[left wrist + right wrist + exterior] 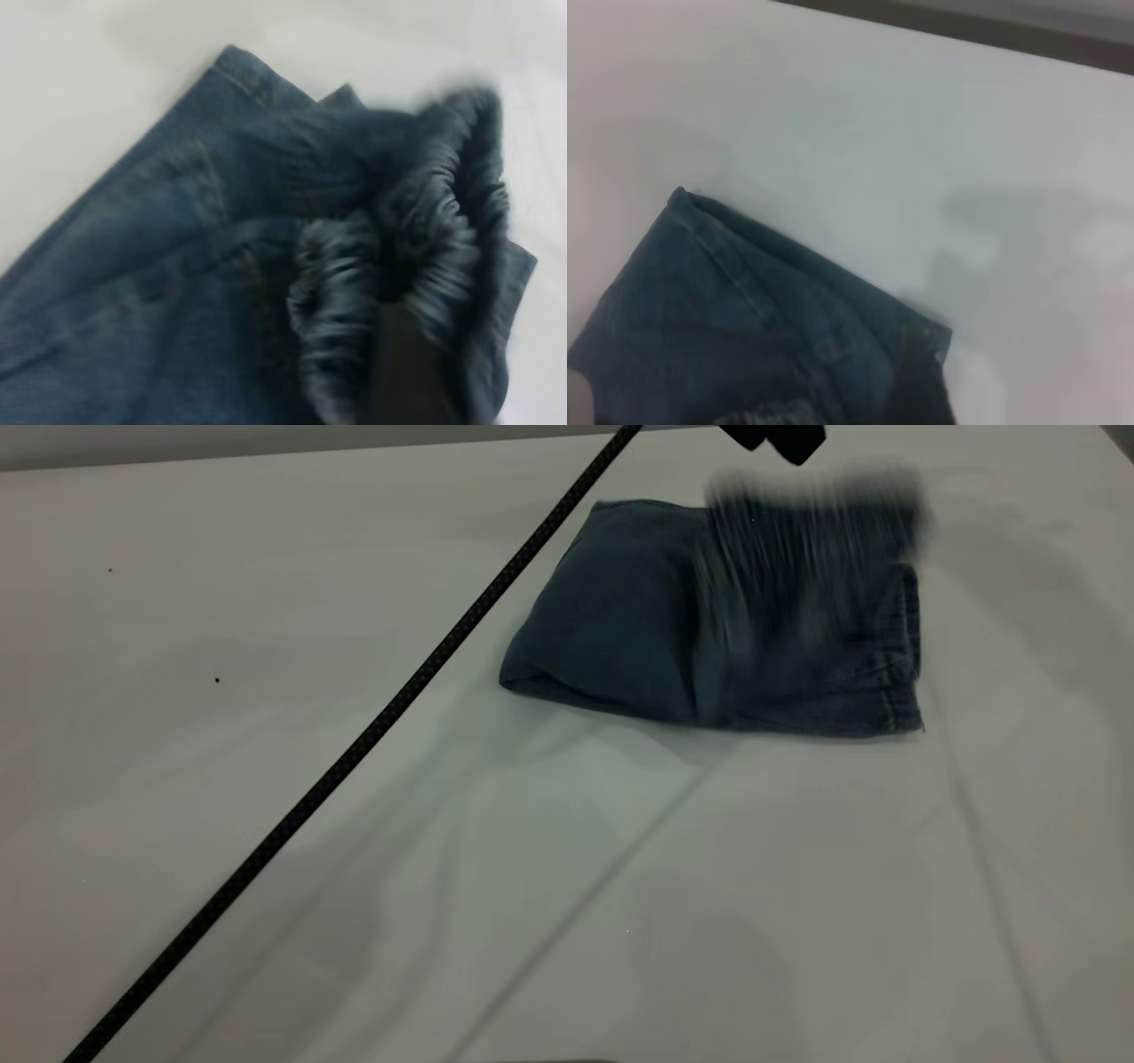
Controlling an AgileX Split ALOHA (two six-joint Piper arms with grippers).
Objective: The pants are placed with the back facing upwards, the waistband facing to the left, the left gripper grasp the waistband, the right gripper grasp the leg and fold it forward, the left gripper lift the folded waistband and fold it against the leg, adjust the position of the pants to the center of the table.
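A: Denim, faded blue: the pants point(709, 629) lie folded into a compact bundle on the far right part of the table point(354, 824), with the rounded fold toward the left arm's side and the stitched hems of the leg point(895, 691) toward the right. Why is the upper layer smeared?

B: That layer is in motion. It is the waistband point(390, 266), which the left wrist view shows gathered and ruched, bunched around a dark finger point(403, 372) of the left gripper point(416, 390). The jaws appear to be letting go of the band, though blur makes this a judgement, not a certainty.

A: And the reason for bringing it there?

B: The waistband is the thick end of the garment; carried over the leg, it closes the second fold. In the exterior view a dark piece at the top edge point(780, 438), probably this gripper, hangs above the bundle, and a braided black cable point(354, 744) runs slantwise across the table.

A: Where is the right gripper?

B: It does not show plainly. Its wrist camera looks down on a hemmed corner of the bundle point(744, 310) and bare tabletop, with only a dark shape at the picture's edge, but its jaws are partly open.

A: How far along is the task?

B: Late, by this reading: the lengthwise fold is in place, and the bundle sits off-centre, so shifting it to the middle is not yet done.
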